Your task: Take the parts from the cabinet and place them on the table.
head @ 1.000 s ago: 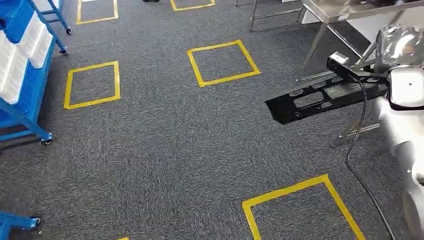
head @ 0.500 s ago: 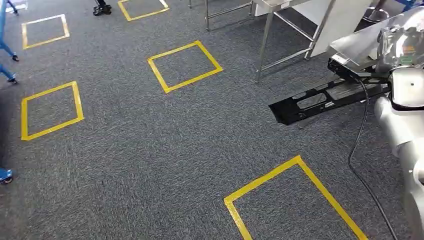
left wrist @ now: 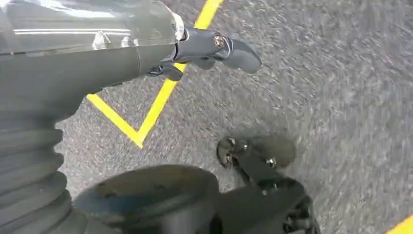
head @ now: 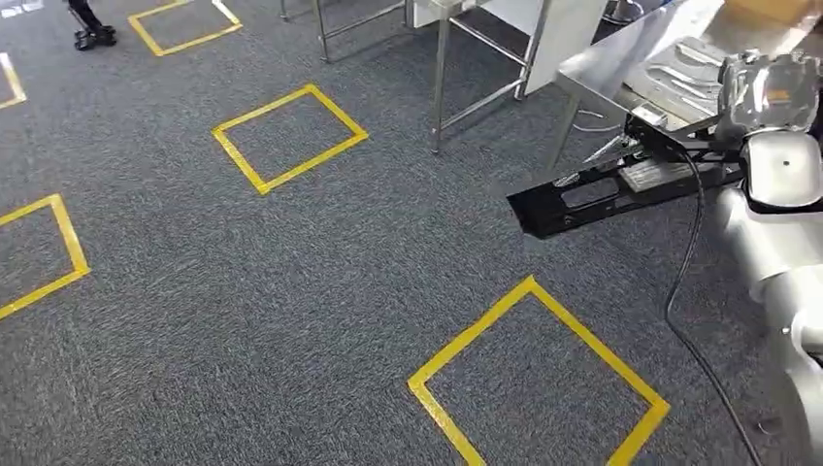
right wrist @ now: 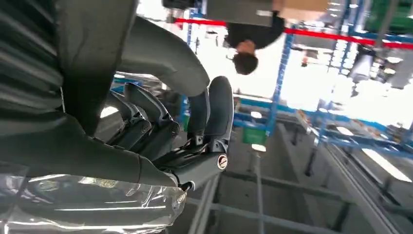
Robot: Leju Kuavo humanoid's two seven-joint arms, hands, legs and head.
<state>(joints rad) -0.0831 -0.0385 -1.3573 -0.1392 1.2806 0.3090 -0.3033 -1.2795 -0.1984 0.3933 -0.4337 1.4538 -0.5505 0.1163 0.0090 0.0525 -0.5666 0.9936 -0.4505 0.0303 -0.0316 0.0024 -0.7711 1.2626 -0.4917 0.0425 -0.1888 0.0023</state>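
Observation:
A long black part (head: 582, 199) with several cut-outs hangs level over the carpet, gripped at its right end by my right hand (head: 769, 89), whose back is wrapped in clear plastic. The right wrist view has that hand (right wrist: 185, 141) with its thumb and dark fingers curled in. A steel table (head: 607, 58) stands just beyond the part's far side, with a shiny metal panel (head: 679, 73) lying on it. My left hand (left wrist: 214, 48) hangs above the carpet and holds nothing.
Yellow tape squares (head: 539, 374) mark the grey carpet; one lies right under the part. A second steel table frame (head: 442, 87) stands further left. A person (right wrist: 248, 44) stands ahead among blue racks, and a black wheeled base shows at the far left.
The camera has swung to the right: the blue cabinet slid out of the picture, the tape squares shifted left, and the steel table came nearer. The black part stays in my right hand.

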